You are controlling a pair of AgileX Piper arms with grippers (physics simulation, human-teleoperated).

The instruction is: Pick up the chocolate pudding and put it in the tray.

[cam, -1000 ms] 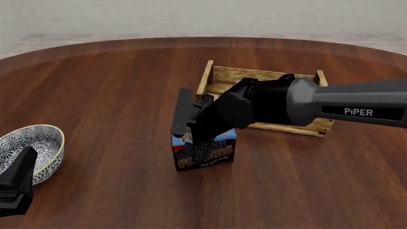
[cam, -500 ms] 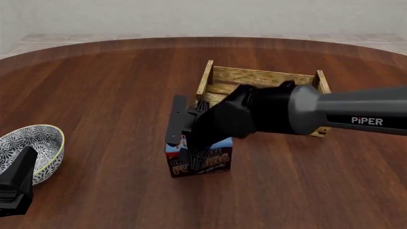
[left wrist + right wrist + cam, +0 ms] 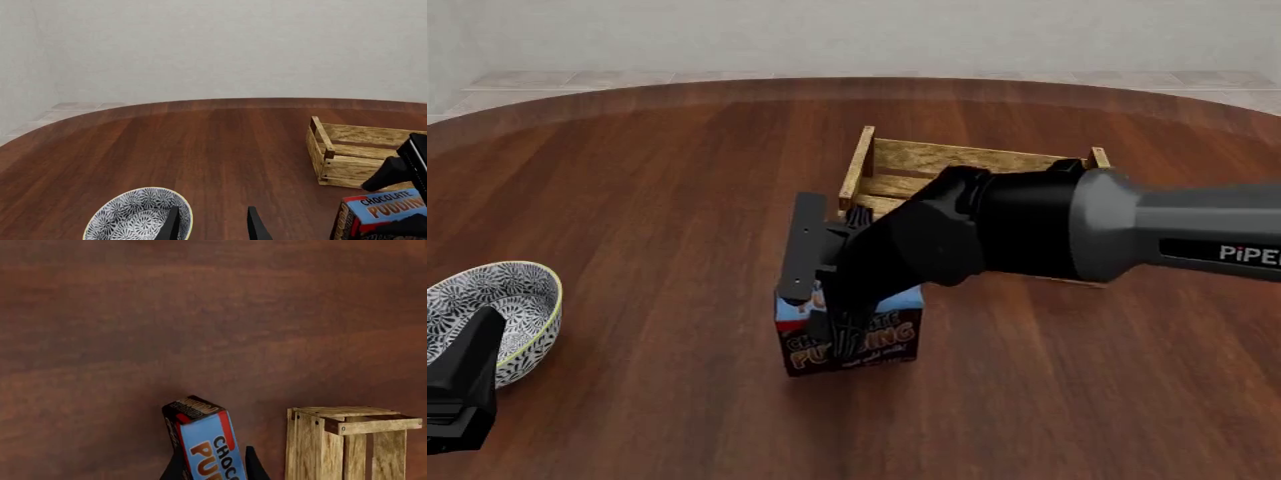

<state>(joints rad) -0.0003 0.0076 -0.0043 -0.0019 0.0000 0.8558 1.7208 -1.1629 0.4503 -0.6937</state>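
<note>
Since half a second ago, the chocolate pudding [image 3: 857,337] has stayed about where it was, clamped in the right gripper [image 3: 841,330].

Its carton is seen gripped between the right gripper's fingers [image 3: 255,467], blue face and orange lettering showing, standing just in front of the wooden tray's near left corner; whether it is lifted clear of the brown table [image 3: 627,200] cannot be told. At the table's near left, the left gripper [image 3: 212,226] is held with its fingers parted, nothing between them, just beside the blue-and-white patterned bowl [image 3: 487,310].
</note>
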